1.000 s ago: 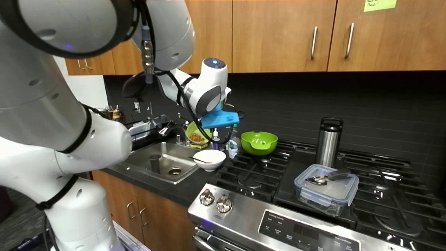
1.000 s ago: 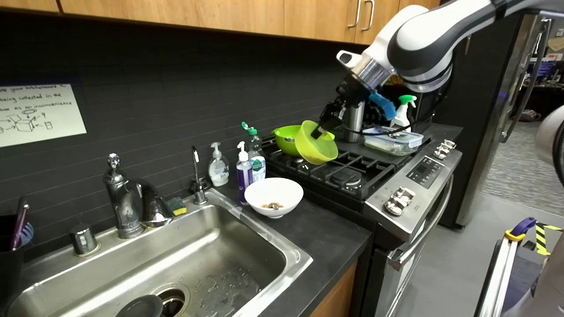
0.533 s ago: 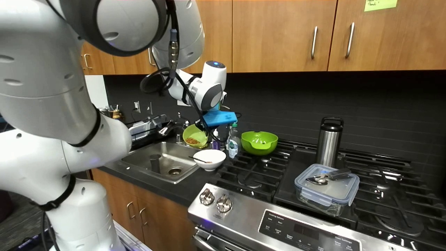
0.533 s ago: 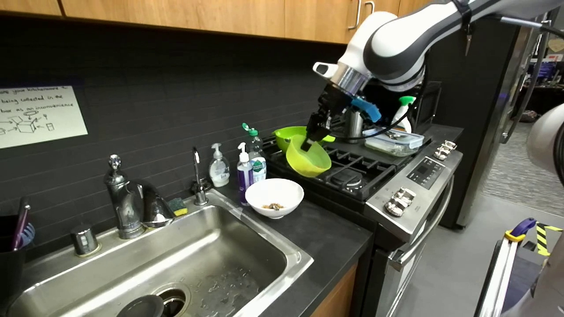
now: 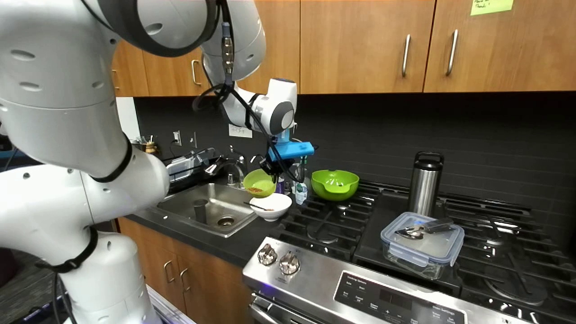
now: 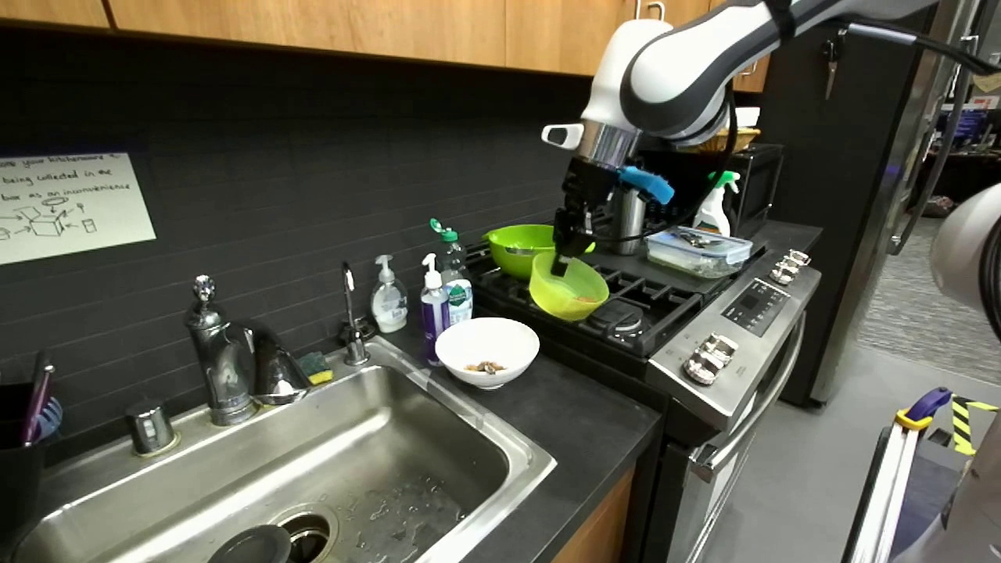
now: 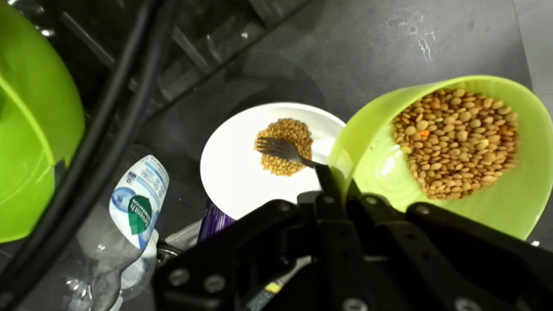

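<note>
Lime-green bowl (image 6: 567, 293) lower than a second ago; now near, and higher than, the white bowl (image 6: 500, 336). Lentils (image 7: 458, 142) aboard, load seemingly secure. Pincer (image 7: 341, 185) closed tight on its rim.

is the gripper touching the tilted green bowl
Touching: the wrist view shows the gripper clamped on the tilted green bowl, pinching its wall from both sides.

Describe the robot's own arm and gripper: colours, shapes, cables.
The arm is white and rounded, with dark grey bands, black straps and a silver collar. Black cables with a metal connector run along it. The gripper is black, with jointed links and visible screws; a bright blue piece is mounted near it.
</note>
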Controlling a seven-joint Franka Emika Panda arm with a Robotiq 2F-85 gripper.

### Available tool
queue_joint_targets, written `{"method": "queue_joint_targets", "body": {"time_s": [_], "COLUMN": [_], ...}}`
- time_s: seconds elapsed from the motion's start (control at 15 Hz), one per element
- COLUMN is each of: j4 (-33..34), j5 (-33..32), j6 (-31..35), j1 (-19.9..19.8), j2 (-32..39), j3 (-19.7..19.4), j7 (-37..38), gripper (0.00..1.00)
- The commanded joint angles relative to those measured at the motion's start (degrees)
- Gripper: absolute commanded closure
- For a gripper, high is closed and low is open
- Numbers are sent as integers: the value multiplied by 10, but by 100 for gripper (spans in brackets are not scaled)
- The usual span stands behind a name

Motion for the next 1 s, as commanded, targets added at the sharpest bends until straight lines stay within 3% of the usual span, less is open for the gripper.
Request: {"method": "queue_joint_targets", "body": {"time_s": [0.0,0.4,0.93], "j4": [30,59,79], "j5": [-19,-36,-45], "j6": [-65,-148,-152], "j1": [15,40,107], "j2": [-36,-65,-129], "j3": [-19,-52,-136], "j7": [-26,-89,-173], "gripper": [99,99,99]}}
